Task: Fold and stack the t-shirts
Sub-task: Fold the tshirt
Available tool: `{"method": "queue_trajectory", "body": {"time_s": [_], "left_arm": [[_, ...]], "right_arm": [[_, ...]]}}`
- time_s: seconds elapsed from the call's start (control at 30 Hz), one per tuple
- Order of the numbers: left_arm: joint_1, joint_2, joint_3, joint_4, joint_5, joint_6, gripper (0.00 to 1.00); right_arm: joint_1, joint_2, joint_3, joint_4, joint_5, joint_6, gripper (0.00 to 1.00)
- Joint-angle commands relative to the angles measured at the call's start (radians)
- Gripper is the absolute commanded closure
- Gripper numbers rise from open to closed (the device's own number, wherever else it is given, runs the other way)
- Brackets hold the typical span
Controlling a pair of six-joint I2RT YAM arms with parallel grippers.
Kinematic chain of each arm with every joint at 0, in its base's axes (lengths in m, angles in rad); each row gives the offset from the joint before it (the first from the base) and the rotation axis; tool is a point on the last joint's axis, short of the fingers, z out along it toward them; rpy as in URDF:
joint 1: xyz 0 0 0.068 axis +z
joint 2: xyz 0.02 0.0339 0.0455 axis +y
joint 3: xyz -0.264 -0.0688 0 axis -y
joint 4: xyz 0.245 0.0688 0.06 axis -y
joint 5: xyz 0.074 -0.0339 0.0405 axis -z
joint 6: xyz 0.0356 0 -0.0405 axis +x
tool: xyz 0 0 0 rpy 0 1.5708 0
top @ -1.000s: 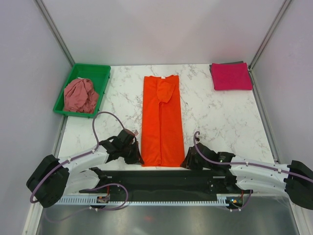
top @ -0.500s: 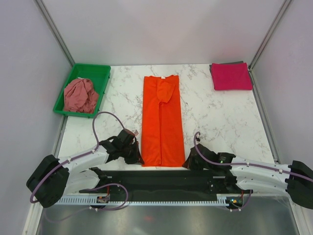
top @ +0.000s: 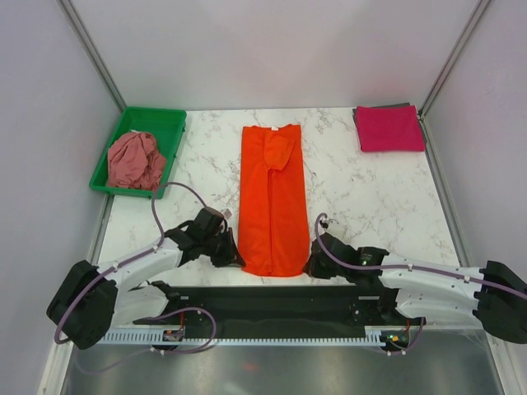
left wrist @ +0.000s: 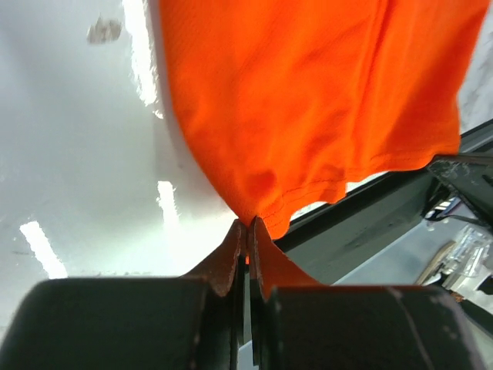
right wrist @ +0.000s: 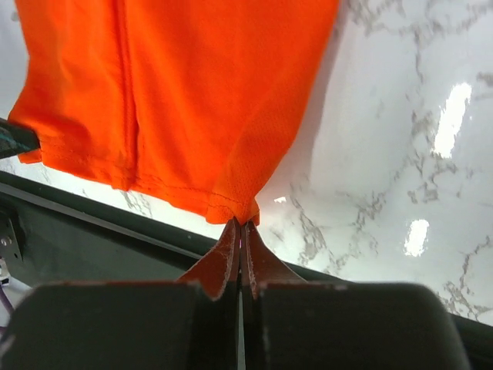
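Note:
A bright orange t-shirt [top: 272,196] lies folded into a long narrow strip down the middle of the table. My left gripper [top: 234,260] is shut on its near left hem corner [left wrist: 254,210], and my right gripper [top: 310,265] is shut on its near right hem corner [right wrist: 239,210]. Both corners are lifted slightly off the marble. A magenta-pink t-shirt [top: 389,128] lies folded at the far right corner. A dusty rose t-shirt [top: 136,160] sits crumpled in the green tray [top: 167,123] at the far left.
The dark rail [top: 272,300] carrying the arm bases runs along the table's near edge, just on the near side of the orange hem. Grey walls close in the table on the left, right and far sides.
Both grippers have closed on the orange shirt's near hem corners and moved a little away from the near edge, lifting the hem. The right gripper shut during this time.

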Motion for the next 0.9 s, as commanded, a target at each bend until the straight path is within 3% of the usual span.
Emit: {"method": "queue_trajectory", "body": {"time_s": [0.0, 0.43, 0.67, 0.87], "left_arm": [[0.038, 0.042, 0.091, 0.017, 0.051, 0.016, 0.98], [0.191, 0.331, 0.364, 0.016, 0.072, 0.143, 0.98], [0.222, 0.582, 0.619, 0.020, -0.021, 0.254, 0.98], [0.279, 0.673, 0.739, 0.017, -0.049, 0.255, 0.98]], "right_arm": [[-0.004, 0.066, 0.106, -0.017, 0.095, -0.111, 1.00], [-0.226, 0.349, 0.396, -0.014, 0.088, -0.417, 1.00], [-0.342, 0.569, 0.537, 0.094, 0.094, -0.561, 1.00], [-0.421, 0.669, 0.671, 0.088, 0.073, -0.628, 1.00]]}}
